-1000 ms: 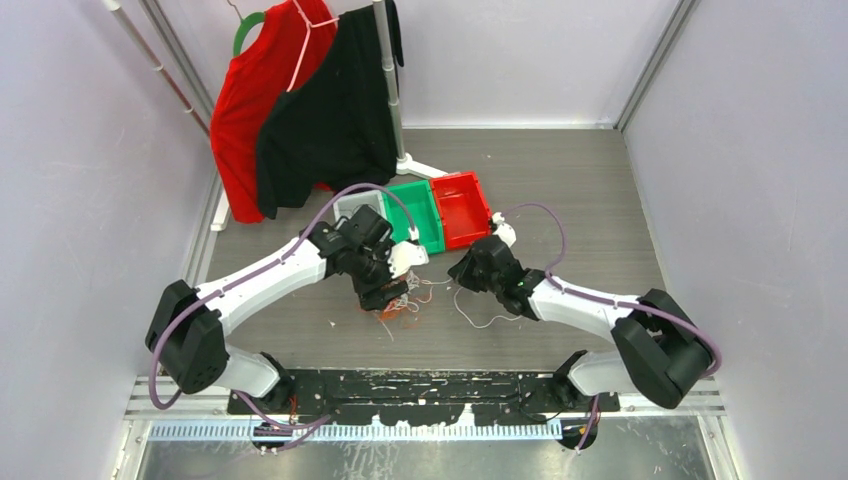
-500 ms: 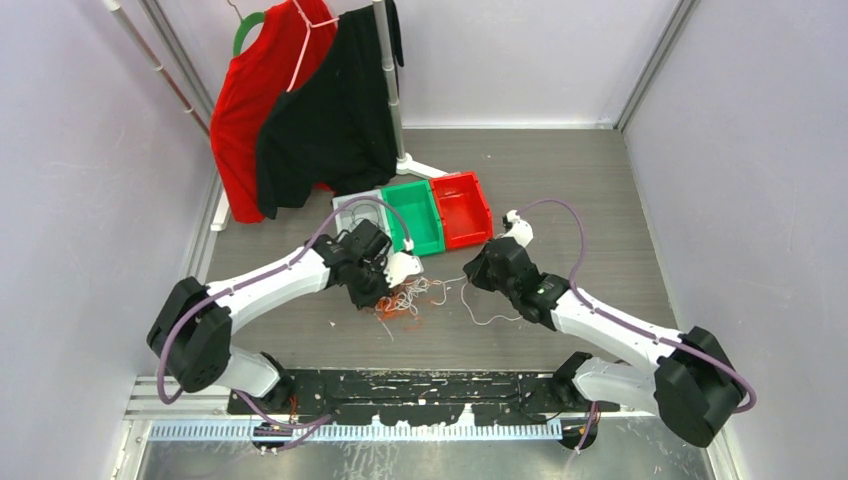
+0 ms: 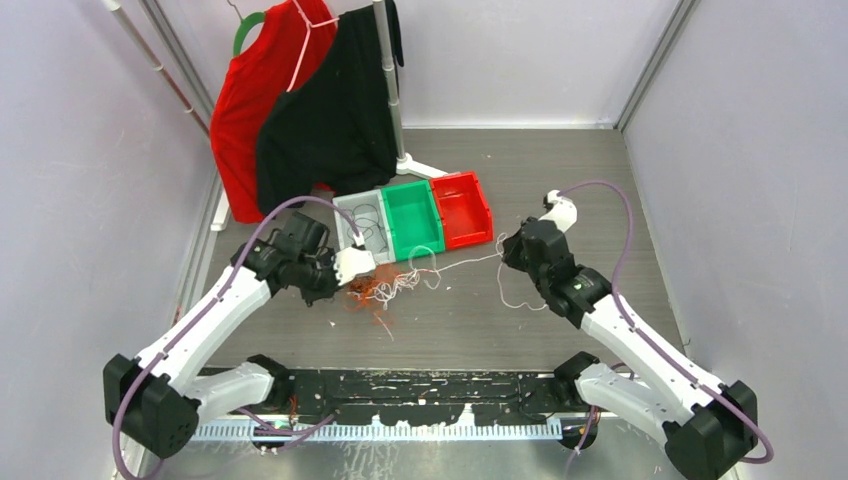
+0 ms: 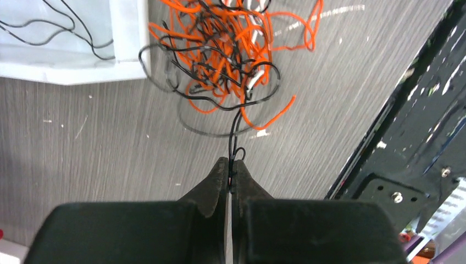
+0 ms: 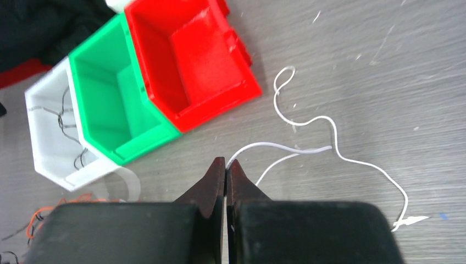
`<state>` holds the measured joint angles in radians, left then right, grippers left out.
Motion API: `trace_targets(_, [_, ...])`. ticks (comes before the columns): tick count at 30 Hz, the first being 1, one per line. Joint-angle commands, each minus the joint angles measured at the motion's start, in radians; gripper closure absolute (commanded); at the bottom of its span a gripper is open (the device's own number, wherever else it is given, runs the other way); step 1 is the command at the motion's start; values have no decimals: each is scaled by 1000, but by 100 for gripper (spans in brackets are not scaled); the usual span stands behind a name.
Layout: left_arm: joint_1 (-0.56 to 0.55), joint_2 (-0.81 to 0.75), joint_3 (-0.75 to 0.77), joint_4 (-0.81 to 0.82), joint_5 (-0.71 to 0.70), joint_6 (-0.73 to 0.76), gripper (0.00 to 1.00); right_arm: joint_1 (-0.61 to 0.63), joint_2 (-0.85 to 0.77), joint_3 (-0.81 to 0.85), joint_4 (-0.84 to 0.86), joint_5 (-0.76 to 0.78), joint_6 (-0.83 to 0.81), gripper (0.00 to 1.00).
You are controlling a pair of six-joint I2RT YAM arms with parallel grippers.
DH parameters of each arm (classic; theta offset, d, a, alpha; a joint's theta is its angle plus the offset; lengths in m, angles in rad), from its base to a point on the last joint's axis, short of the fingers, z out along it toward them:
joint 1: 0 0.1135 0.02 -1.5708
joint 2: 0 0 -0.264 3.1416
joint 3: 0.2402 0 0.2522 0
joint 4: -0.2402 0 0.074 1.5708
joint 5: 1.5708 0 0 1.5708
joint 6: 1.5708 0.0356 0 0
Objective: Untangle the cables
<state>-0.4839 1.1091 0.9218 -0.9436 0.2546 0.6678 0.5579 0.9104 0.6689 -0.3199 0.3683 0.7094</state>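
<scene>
I'm watching my left gripper [image 4: 229, 165] pinching shut on a black strand [image 4: 233, 135] that is trailing from the cables [image 4: 225, 49]. Their orange, black and white snarl is lying on the table [image 3: 600, 200], right beside the white bin [image 4: 129, 33]. My right gripper [image 5: 226, 164] is clamping a white strand [image 5: 308, 148], which is curling across the tabletop near the red bin [image 5: 187, 60].

Close ahead of the left tool [image 4: 228, 176] sat the cable snarl [image 4: 225, 55], the white bin [image 4: 129, 33] ahead-left; the table [image 4: 82, 143] leftward lay bare. A red bin [image 5: 192, 60] and a green bin [image 5: 104, 93] stood ahead-left of the right tool [image 5: 225, 170]; rightward, only a white cable [image 5: 308, 149] crossed
</scene>
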Motion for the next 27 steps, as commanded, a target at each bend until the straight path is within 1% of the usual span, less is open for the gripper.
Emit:
trace_targets(1, [27,-95,-66,-104,-4,147,100,-60,-62,101,-63,66,-90,99])
trace_targets(7, [34,-175,-160,-126,-68,237,100,-203,-111,178,-92,4,-132,99])
trace_targets(13, [34,-219,-228,-125,-130,308,100,-347,-101,307,-87,-25,-167,99])
trace_targets(16, [34,-222,-263,-113,-163,340,100,-420,-60,412,-69,-41,-166,99])
trace_targets(19, [34,-222,-286,-106,-178,355,100,-465,3,530,-57,-42,-169,99])
trace_targets(21, [34,-228,-300,-96,-189,366,100,-490,45,608,-53,-81,-170,99])
trace_targets(25, [34,-246,-301,-67,-180,360,100,-506,131,725,-58,-159,-137,99])
trace_targets(27, [34,-242,-290,-60,-168,349,100,-506,159,738,-49,-198,-107,99])
